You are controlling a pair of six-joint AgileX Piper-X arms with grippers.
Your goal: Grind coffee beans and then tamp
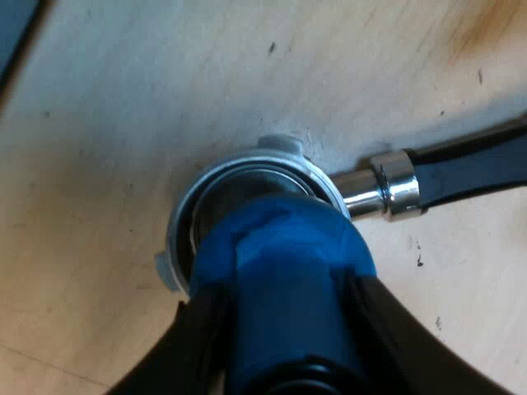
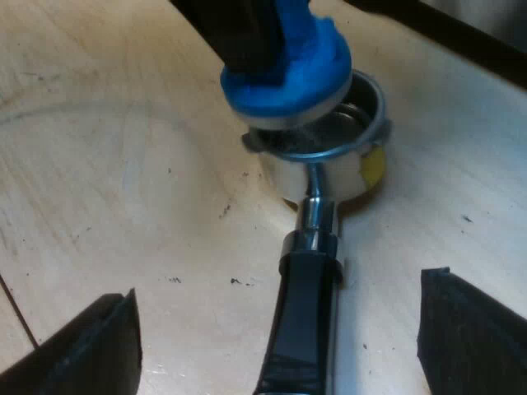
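The metal holder (image 2: pixel 329 169) lies on the light wooden worktop (image 2: pixel 123 164), its round basket opening upward and a yellow patch (image 2: pixel 372 164) on the basket's outer wall. The blue tamper (image 1: pixel 284 271) is directly over the basket, covering much of the opening. In the right wrist view it sits off-centre, hanging over one side of the rim. I cannot tell whether its metal base touches the rim.

The holder's long axis runs flat along the worktop, from the basket through a shiny metal neck (image 1: pixel 387 189) into the dark handle (image 2: pixel 300 321). The handle points away from the basket and toward the right hand (image 2: pixel 282 288). The tamper stands roughly upright over the basket, base down, slightly tilted.

The left hand (image 1: pixel 284 321) is clamped on the tamper, one black finger pressed against each side of its blue body above the basket. The right hand is spread wide and holds nothing. Its two fingers stand well apart on either side of the handle, clear of it, low over the worktop and back from the basket.
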